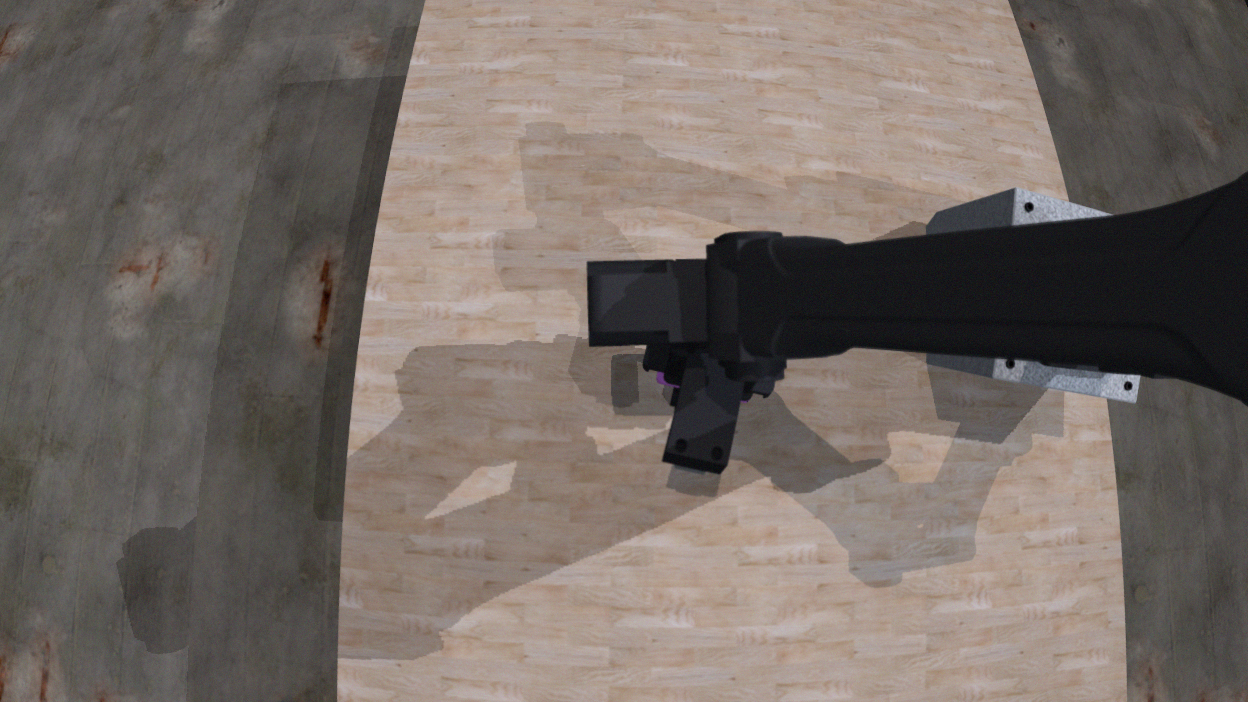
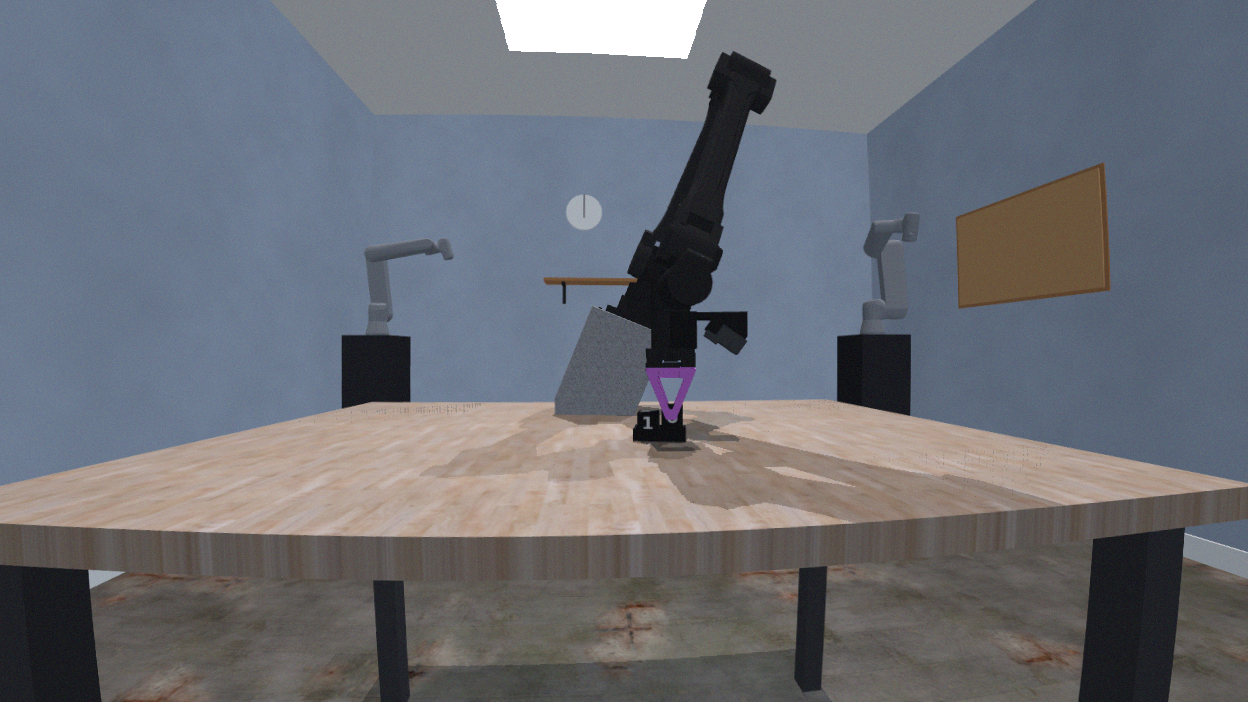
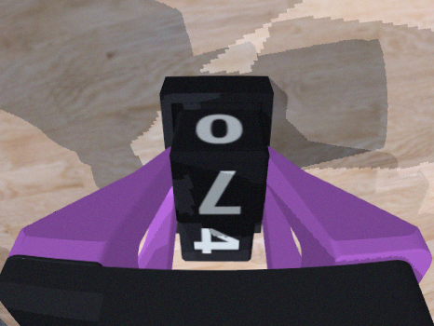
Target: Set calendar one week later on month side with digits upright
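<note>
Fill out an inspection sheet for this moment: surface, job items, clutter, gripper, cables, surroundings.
Surface: wooden table, crossed by shadows.
Job's things: black cube with 7 on its top face and 0 on a side face; second cube beside it shows 4; a face reading 1 shows in the exterior view. Tray hard to tell apart.
Clutter: nothing seen.
Gripper: purple-fingered gripper pointing down, shut on the 7 cube.
Cables: nothing seen.
Surroundings: grey mount block, two moving grey arms on pedestals, wall clock, corkboard, shelf.

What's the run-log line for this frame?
hand: shut on cube | faces seen: 7, 4 | next cube: 4 up | arm: over table
</note>
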You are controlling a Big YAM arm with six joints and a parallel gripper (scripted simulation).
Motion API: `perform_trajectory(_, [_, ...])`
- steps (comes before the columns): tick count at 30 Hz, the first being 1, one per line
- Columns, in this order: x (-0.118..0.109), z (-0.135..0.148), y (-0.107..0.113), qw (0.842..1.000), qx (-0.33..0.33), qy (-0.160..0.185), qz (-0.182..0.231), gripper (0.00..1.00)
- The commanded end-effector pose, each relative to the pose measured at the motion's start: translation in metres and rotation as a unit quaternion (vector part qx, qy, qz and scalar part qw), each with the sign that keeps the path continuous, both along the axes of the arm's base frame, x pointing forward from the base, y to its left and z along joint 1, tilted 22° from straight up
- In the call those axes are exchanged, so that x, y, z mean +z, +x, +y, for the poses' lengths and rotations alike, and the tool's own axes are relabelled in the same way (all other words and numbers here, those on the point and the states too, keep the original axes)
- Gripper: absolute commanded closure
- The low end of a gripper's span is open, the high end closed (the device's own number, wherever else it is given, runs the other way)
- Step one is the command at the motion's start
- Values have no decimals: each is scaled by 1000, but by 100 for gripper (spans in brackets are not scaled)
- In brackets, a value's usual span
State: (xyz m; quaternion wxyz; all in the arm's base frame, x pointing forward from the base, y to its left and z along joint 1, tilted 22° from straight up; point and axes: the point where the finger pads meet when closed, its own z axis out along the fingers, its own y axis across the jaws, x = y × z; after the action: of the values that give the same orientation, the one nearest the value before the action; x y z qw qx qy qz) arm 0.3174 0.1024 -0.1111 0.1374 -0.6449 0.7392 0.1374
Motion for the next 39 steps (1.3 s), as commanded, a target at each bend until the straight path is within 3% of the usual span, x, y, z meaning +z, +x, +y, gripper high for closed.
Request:
perform_trajectory(1, [1, 4, 10, 1000, -1, 0, -2, 74])
perform_trajectory(39, [-8, 8, 13, 1000, -3, 1, -8, 74])
